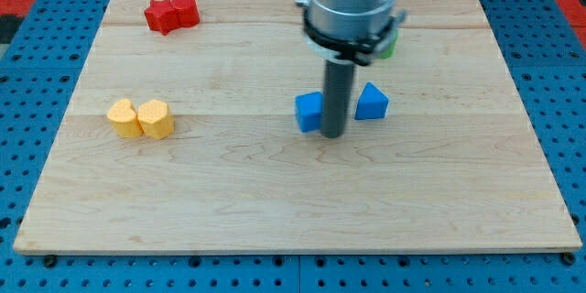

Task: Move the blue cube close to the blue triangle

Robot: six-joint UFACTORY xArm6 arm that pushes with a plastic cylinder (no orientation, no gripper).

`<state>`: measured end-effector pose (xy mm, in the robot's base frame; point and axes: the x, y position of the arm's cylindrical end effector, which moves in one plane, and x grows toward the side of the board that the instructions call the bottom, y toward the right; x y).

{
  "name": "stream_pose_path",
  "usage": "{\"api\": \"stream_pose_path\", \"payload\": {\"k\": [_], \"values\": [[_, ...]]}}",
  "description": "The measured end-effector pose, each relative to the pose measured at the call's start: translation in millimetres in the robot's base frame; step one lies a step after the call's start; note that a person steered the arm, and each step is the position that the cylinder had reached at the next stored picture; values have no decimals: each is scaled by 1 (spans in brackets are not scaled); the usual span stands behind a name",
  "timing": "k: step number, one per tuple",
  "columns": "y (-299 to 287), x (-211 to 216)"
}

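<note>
Toward the left edge of the wooden board [275, 192], about midway down, two yellow blocks [140, 118] sit touching each other, and near the top-left corner two red blocks [171, 13] are also pressed together; both pairs lie well apart from the work and are at little risk. Near the board's middle, slightly toward the top edge, the blue cube [309, 111] rests just left of my tip [333, 135], which stands between it and the blue triangle [371, 102] on the right. There is no pincer on this arm, only the rod, so nothing is gripped or clamped. The cube is already near the triangle, with only the rod between them, so the task looks nearly done. The main danger, as I judge it, is the rod itself: sliding rightward out of the gap could knock the triangle away toward the right edge, and sliding leftward could shove the cube back, widening the gap. A green block [389, 48], mostly hidden behind the arm near the top edge, could be struck if the triangle is pushed up.
</note>
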<state>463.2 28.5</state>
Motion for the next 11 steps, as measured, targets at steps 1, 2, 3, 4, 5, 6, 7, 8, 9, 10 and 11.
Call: {"api": "stream_pose_path", "payload": {"k": [1, 2, 3, 4, 5, 6, 7, 8, 9, 10, 11], "values": [[-13, -17], [-92, -10], [-86, -43], [-40, -60], [-62, -48], [-69, -23], [-52, -28], [-35, -46], [-6, -71], [20, -74], [40, -74]]}}
